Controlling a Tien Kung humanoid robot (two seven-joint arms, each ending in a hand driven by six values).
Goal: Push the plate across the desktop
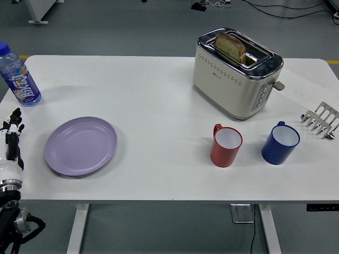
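We see only the left robot hand (11,138), at the near-left edge of the worktop (159,90), fingers extended forward and relaxed, holding nothing; the right arm is out of view. The purple plate (80,145) lies flat just to the right of this robot hand, at about the same depth, near but not touching it. That sideways offset is what the push turns on: we judge the robot hand would need to come against the plate's near-left rim and drive it rightward or away across the bare surface. The plate is round, so it has no long axis to line up with. Ahead of the robot hand, farther back, stands a water bottle (18,76), clear of the plate. Well off to the right sit a red mug (226,145), a blue mug (280,143) and a toaster (235,71).
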